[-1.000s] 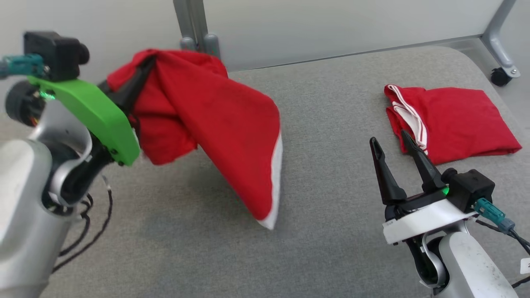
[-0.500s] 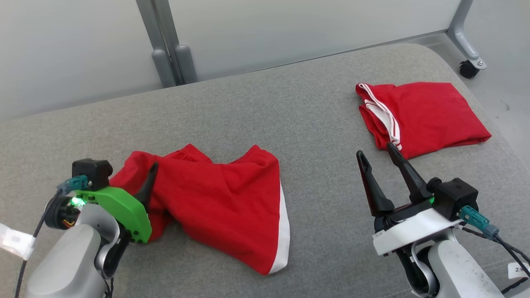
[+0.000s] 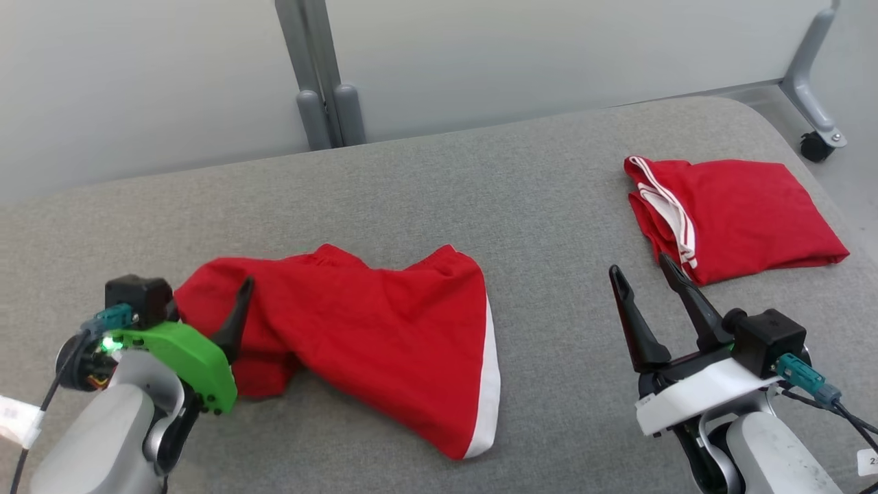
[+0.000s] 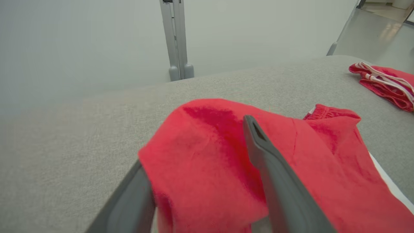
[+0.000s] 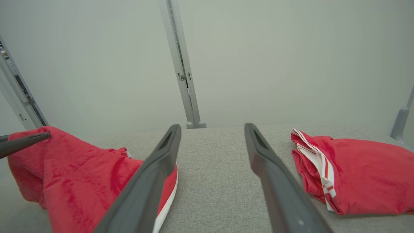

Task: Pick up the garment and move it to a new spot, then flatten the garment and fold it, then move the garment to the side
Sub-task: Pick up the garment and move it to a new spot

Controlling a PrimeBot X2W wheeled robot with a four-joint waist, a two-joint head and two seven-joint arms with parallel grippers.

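Observation:
Red shorts with a white side stripe (image 3: pixel 384 329) lie spread on the grey padded table (image 3: pixel 535 206), left of centre. My left gripper (image 3: pixel 223 312) is at their left end with its jaws apart. In the left wrist view the red cloth (image 4: pixel 210 161) bulges between the fingers and drapes over the left one, hiding its tip, while the right finger (image 4: pixel 258 145) lies bare. My right gripper (image 3: pixel 641 267) stands open and empty to the right of the shorts, clear of them; the cloth (image 5: pixel 74 181) lies to its left.
A second red garment with white stripes (image 3: pixel 734 216) lies folded at the far right of the table, just beyond my right fingertips. A grey metal post (image 3: pixel 322 82) and a pale wall stand behind the table. A caster wheel (image 3: pixel 816 145) sits at the back right.
A second ago my left gripper held the shorts up in the air; it has since come down and the shorts now lie on the table. The head camera shifted. The right arm kept still.

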